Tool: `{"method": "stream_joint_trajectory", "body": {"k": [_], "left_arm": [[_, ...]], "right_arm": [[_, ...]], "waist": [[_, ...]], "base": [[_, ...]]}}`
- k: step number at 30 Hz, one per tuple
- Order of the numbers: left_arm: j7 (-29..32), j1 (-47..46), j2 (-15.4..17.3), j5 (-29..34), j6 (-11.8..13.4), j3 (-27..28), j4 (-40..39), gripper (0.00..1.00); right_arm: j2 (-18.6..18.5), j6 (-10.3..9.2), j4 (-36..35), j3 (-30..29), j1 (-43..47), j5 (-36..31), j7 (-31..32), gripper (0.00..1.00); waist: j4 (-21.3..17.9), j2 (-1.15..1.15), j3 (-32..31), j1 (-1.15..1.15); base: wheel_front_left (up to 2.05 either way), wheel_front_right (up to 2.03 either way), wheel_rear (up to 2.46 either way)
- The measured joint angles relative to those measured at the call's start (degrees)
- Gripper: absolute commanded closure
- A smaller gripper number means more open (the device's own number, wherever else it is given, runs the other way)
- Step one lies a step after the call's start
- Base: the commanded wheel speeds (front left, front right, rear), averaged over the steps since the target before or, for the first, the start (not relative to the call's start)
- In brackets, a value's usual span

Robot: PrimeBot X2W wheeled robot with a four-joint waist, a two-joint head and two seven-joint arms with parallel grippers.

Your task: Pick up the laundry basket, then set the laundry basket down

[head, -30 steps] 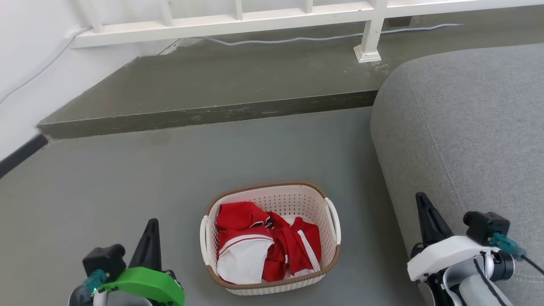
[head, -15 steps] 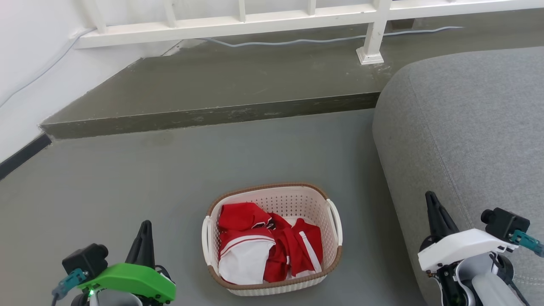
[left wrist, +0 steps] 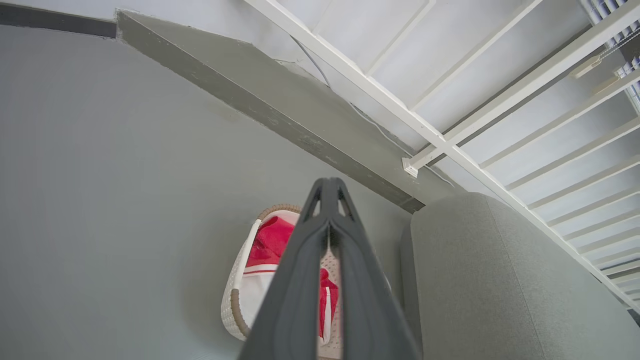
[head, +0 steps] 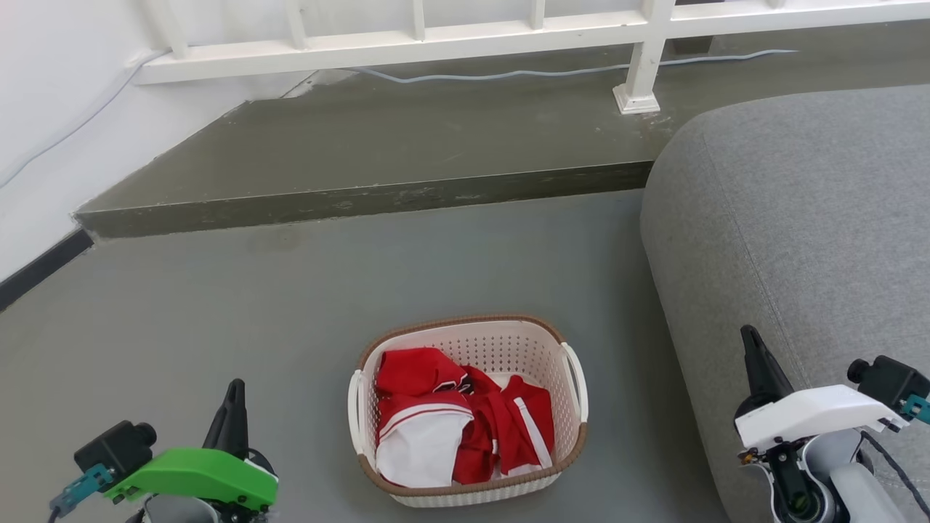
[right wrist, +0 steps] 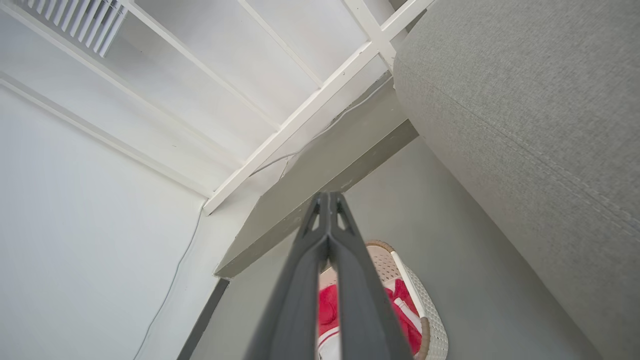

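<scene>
Though untouched, one laundry basket

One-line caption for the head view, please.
The laundry basket of red and white clothes on the grey floor beside a sofa; left gripper and right gripper shut, clear of it.

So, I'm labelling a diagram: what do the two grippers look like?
Left gripper: two long dark tapering fingers on a bright green shell, with a black camera block and teal plug. Right gripper: the same dark fingers on a white shell, black camera block, teal plug, and a thin black cable.
</scene>
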Motion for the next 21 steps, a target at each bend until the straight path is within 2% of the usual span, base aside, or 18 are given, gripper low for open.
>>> {"method": "stream_joint_trajectory", "body": {"k": [21], "left_arm": [[4.0, -0.3, -0.2, -15.1, -2.4, 4.1, 1.2, 1.0]], "right_arm": [[0.9, 2.76, 0.3, -4.9, -1.0, 15.4, 4.1, 1.0]], "waist": [[0.6, 0.0, -0.5, 0.0]], "base": [[0.0, 0.0, 0.0]]}}
